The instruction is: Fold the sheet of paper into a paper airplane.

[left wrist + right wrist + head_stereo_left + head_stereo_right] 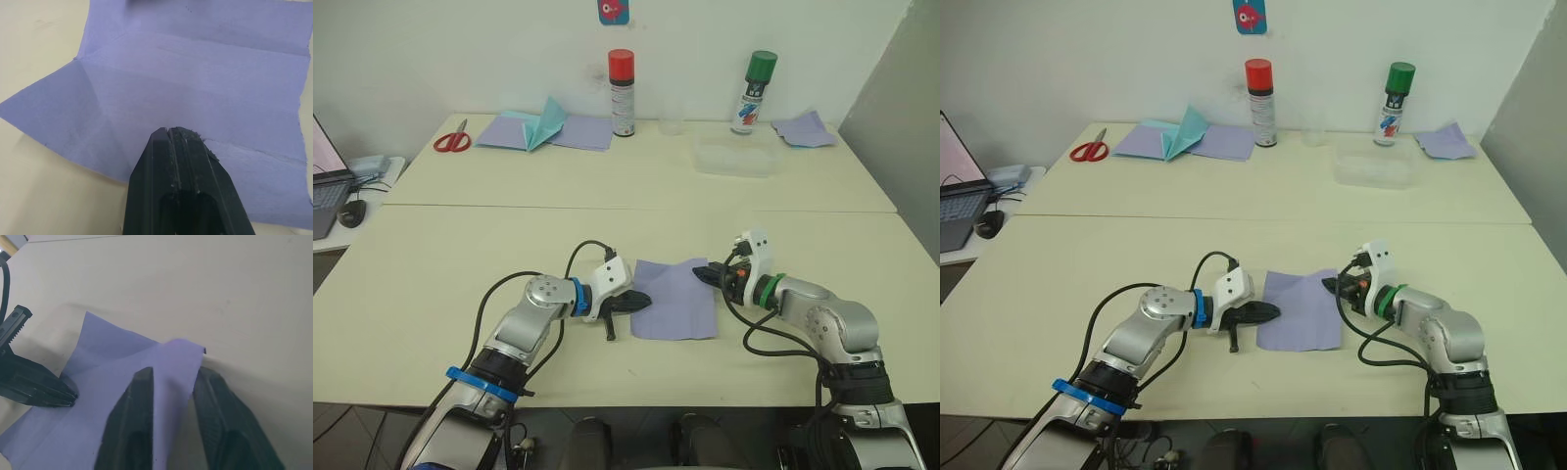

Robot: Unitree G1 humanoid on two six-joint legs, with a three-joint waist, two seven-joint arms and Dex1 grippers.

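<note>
Left wrist view: lavender sheet of paper (195, 83) lies creased and mostly flat on the counter (460, 255), one corner folded. Left pincer (168, 131) pressed together on its edge; right pincer (171, 377) apart, straddling the raised opposite edge.

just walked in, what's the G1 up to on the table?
It is working a lavender sheet of paper lying on the near table. The left gripper, jaws shut, rests its tip on the sheet's left edge. The right gripper, jaws open, sits at the upper right corner, which is lifted. The sheet shows creases but lies mostly open, so no airplane shape yet.
</note>
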